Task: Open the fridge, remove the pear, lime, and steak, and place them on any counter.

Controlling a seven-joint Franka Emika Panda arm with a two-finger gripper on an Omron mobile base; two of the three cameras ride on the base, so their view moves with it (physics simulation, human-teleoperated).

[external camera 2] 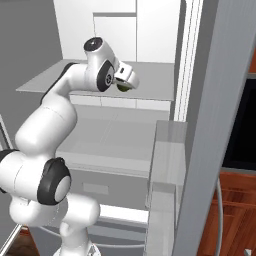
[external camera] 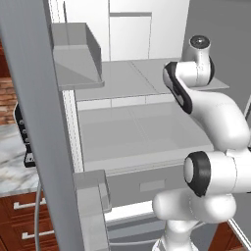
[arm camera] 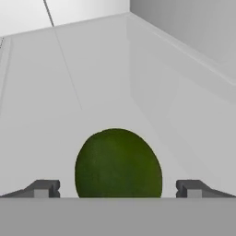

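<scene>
While the lime (arm camera: 118, 163) sits between its spread fingertips, the hand (arm camera: 118, 189) is hemmed by fridge (arm camera: 184, 69) walls.

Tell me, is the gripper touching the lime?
Apart. In the hand view the gripper is open, with a clear gap between each fingertip and the lime.

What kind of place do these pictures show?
Most likely a kitchen: an open grey fridge with white shelves, a marble counter over wood drawers beside it, and a lime on a shelf.
</scene>
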